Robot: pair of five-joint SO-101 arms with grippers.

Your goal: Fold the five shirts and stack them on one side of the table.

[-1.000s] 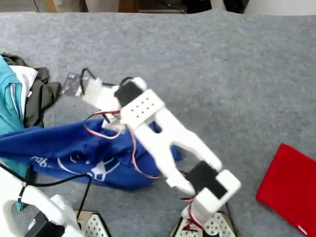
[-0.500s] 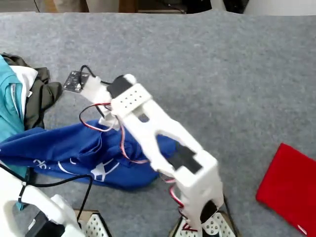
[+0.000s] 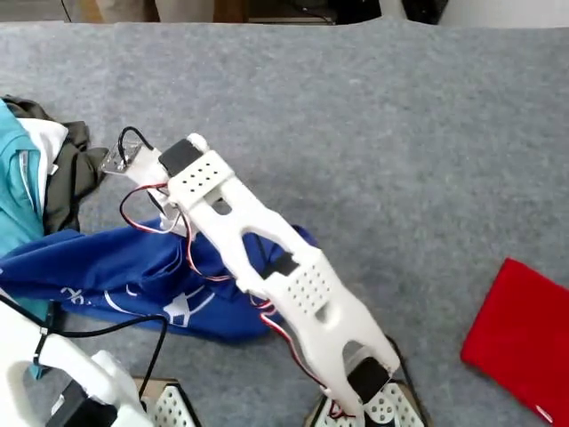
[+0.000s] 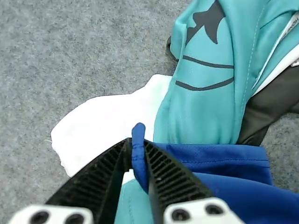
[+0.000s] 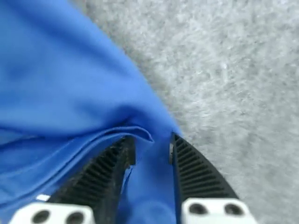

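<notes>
Stretched diagonally across blue shirt [image 3: 116,276] with right arm [image 3: 267,258]; right gripper [image 5: 152,141] jaws narrow, not yet closed on a fold at its edge. Clamped tight on blue shirt's hem with left gripper [image 4: 136,143], just beside teal shirt [image 4: 210,70] and white shirt [image 4: 103,121].

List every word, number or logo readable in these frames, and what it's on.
White print on the blue shirt: lettering around a star, too blurred to read.
Black marks on the teal shirt: a graphic, no letters.
Nothing else carries legible text.
</notes>
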